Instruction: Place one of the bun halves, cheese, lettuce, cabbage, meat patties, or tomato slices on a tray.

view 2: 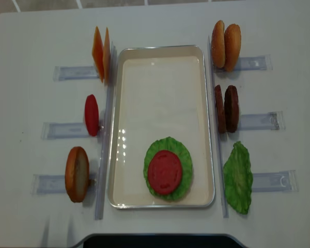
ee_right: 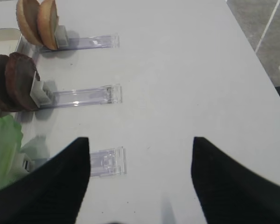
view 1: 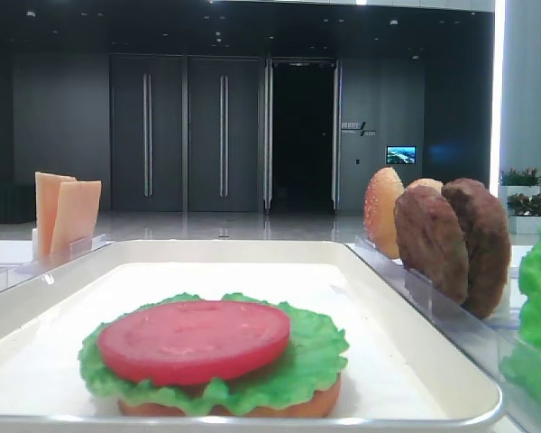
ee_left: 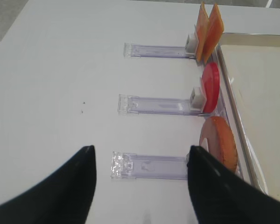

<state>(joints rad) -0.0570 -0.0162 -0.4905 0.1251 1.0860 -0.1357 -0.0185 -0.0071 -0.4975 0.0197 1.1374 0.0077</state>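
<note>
closest in, a tomato slice (view 1: pixel 194 340) lies flat on lettuce (view 1: pixel 298 365) over a bun half (view 1: pixel 316 403), at the near end of the tray (view 2: pixel 160 88), whose long axis runs front to back. spare tomato slice (view 2: pixel 91 114) stands on edge left of the rim. left fingers (ee_left: pixel 79 186) and right fingers (ee_right: pixel 224 182) are spread apart, empty, above bare worktop (view 2: pixel 31 46).

White table (view 2: pixel 160 20) fills the overhead frame. Six clear plastic racks (view 2: pixel 261 63) lie flat on it: three down the left side, three down the right. Grey floor (ee_right: pixel 266 28) shows at the right wrist view's upper right. Dark doors (view 1: pixel 185 135) occupy the high view's background.
</note>
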